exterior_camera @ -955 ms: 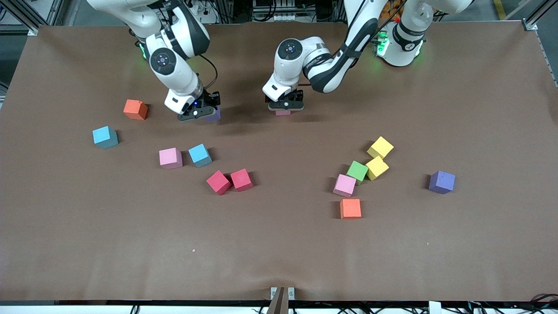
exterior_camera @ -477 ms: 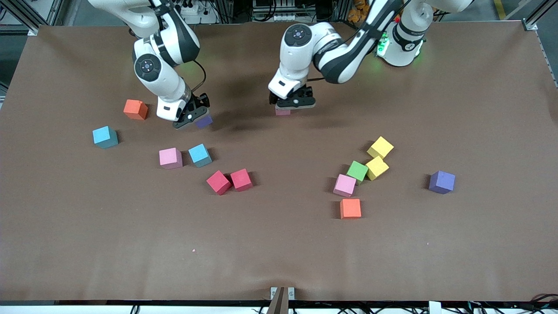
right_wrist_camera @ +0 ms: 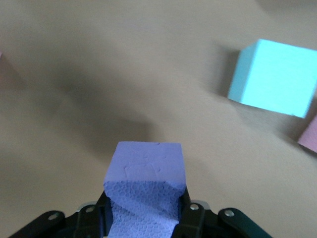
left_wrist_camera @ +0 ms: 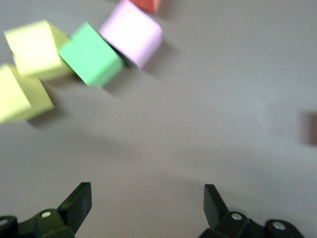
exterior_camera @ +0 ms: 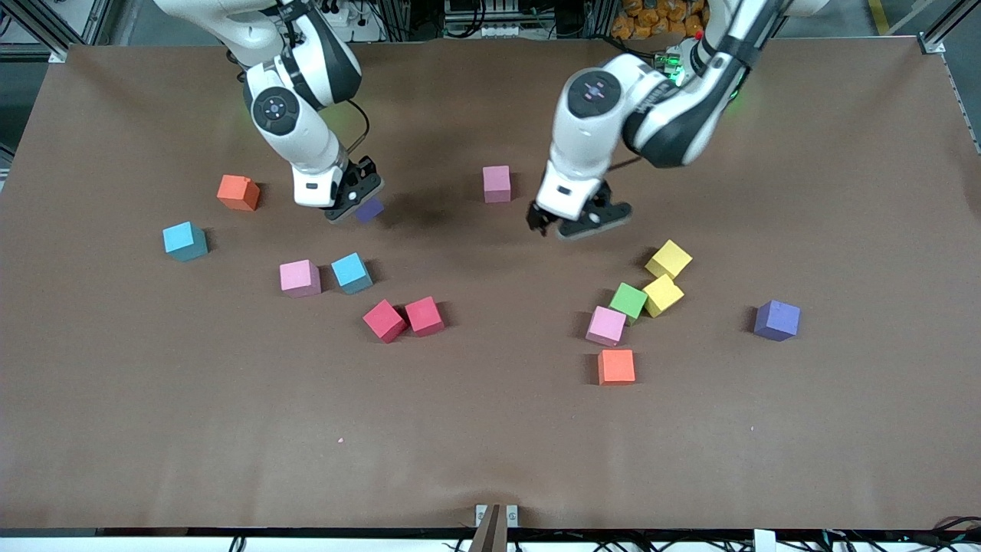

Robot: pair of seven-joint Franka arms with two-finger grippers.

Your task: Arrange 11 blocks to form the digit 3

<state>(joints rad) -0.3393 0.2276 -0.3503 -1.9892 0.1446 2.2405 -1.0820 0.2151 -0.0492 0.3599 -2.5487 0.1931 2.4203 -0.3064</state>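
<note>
1. The right pincer (exterior_camera: 354, 198) is clamped on a purple block (right_wrist_camera: 147, 191) and holds it in the air over bare worktop (exterior_camera: 490, 445), toward the right arm's end.
2. In the front view only a corner of that block shows past the fingers; the right wrist view shows its top face and one dimpled side pinched between them.
3. The left pincer (exterior_camera: 576, 220) hangs with its fingers wide apart and nothing between them, over bare worktop above the yellow blocks.
4. A pink block (exterior_camera: 497, 184) sits alone between the two pincers, touching neither.
5. Just below the left pincer in the front view lies a cluster: two yellow blocks (exterior_camera: 668, 259), a green block (exterior_camera: 628, 300) and a second pink block (exterior_camera: 606, 325) touching in a chain, with an orange block (exterior_camera: 616, 366) close by, nearer the camera.
6. A second purple block (exterior_camera: 776, 320) stands apart toward the left arm's end.
7. Near the right pincer lie another orange block (exterior_camera: 237, 192), two light blue blocks (exterior_camera: 185, 241), a third pink block (exterior_camera: 299, 277) and two touching red blocks (exterior_camera: 403, 318).
8. The left wrist view is blurred; a dark reddish shape at its edge cannot be made out.
</note>
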